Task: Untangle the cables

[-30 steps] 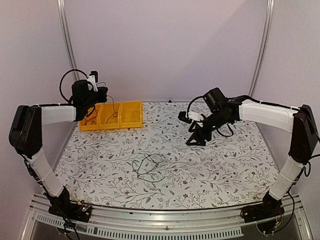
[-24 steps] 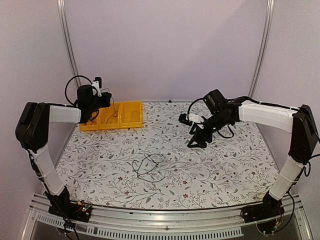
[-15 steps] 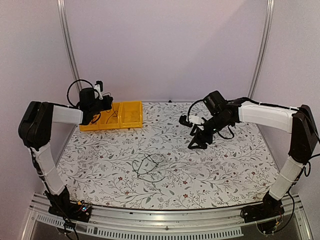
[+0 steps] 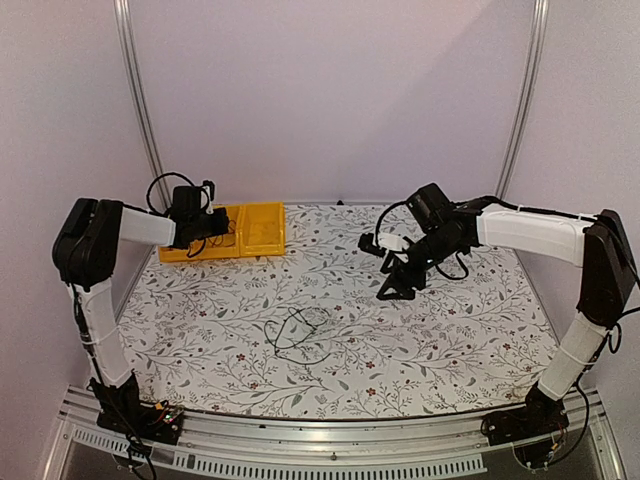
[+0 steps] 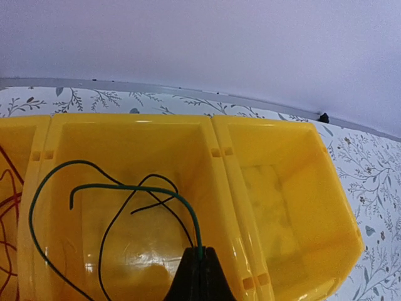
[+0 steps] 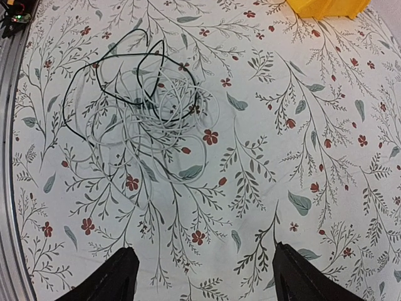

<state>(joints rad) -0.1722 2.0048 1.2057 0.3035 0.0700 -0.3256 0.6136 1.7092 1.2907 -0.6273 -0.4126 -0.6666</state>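
Nearest, one tangle of black and pale cables (image 6: 141,103) lies on the flowered table (image 6: 301,125), ahead and left of the right pincer (image 6: 202,276). Its two fingers stand wide apart, holding nothing. Farther back, the left pincer (image 5: 199,266) is pinched tight on one dark green cable (image 5: 125,185) over the middle of three yellow bins (image 5: 216,135). One red cable (image 5: 6,219) lies in the bin to its left.

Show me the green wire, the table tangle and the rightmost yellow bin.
green wire (image 5: 113,184): left wrist view, its level upper stretch.
tangle (image 6: 150,106): right wrist view, middle of the loops.
rightmost yellow bin (image 5: 272,207): left wrist view, its bare floor.
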